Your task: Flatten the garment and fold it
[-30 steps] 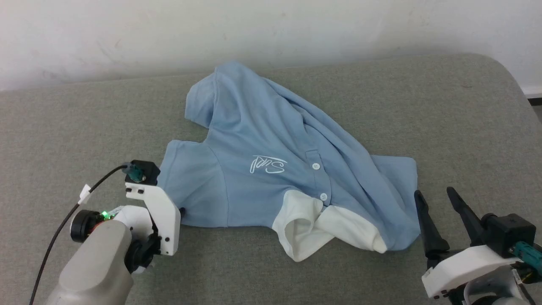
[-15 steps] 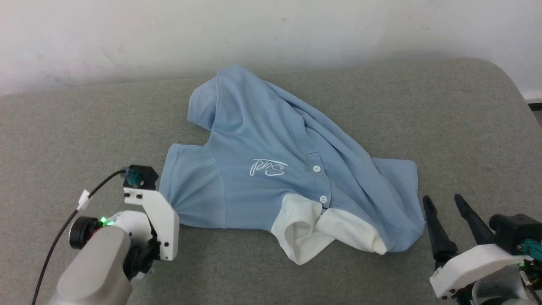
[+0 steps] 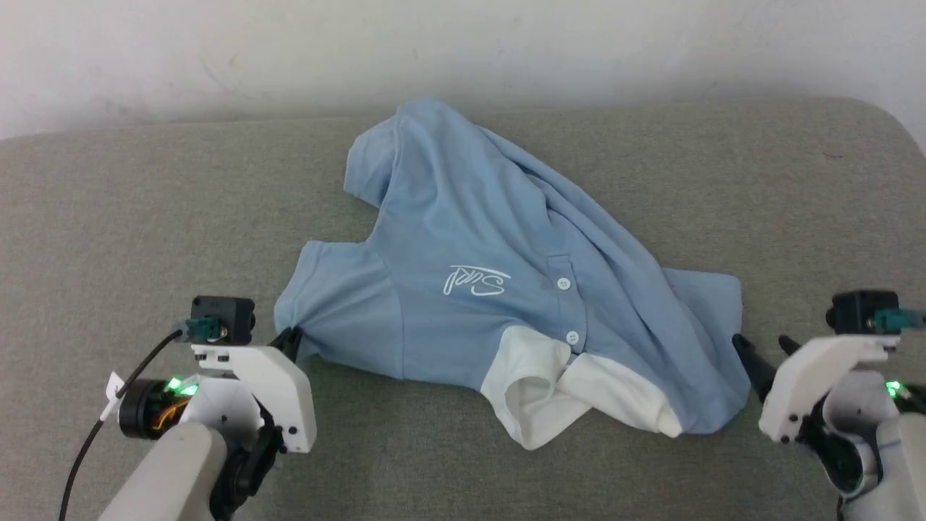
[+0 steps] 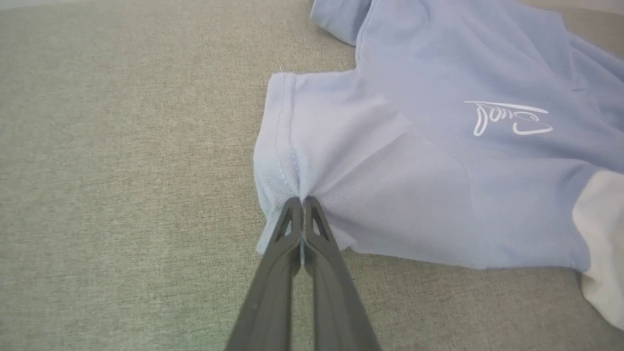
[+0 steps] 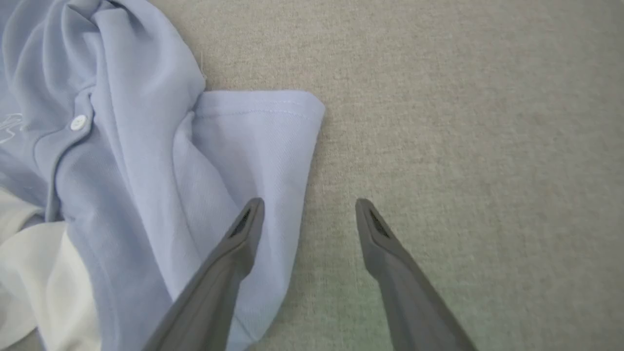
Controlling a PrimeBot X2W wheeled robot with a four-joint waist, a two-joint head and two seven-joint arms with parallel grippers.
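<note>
Pinching the hem of one sleeve [image 4: 287, 141], the left claw [image 4: 302, 204] is fully closed on the light blue shirt [image 3: 470, 239]. The cloth puckers into small creases where its two fingers meet. In the head view this claw sits at the lower left, at the sleeve's outer edge.

The shirt lies crumpled in the middle of the grey desk [image 3: 145, 217], chest side up. Its white collar [image 3: 550, 383] points toward the bottom of the frame, and its body is bunched in long diagonal folds running to the upper centre.

The right claw [image 5: 309, 207], at the lower right of the head view, stands wide open and holds nothing. In its own wrist view one finger is over the edge of the other sleeve [image 5: 263, 136] and the other is over bare desk, so the jaws straddle that hem. Whether a finger touches the cloth I cannot tell.

The step in hand looks like the flattening, with one sleeve taken and the second not yet gripped; folding has not begun. Next, the right claw would need to settle lower and close on its hem. Both claws could then draw outward together to spread the bunched body flat.
</note>
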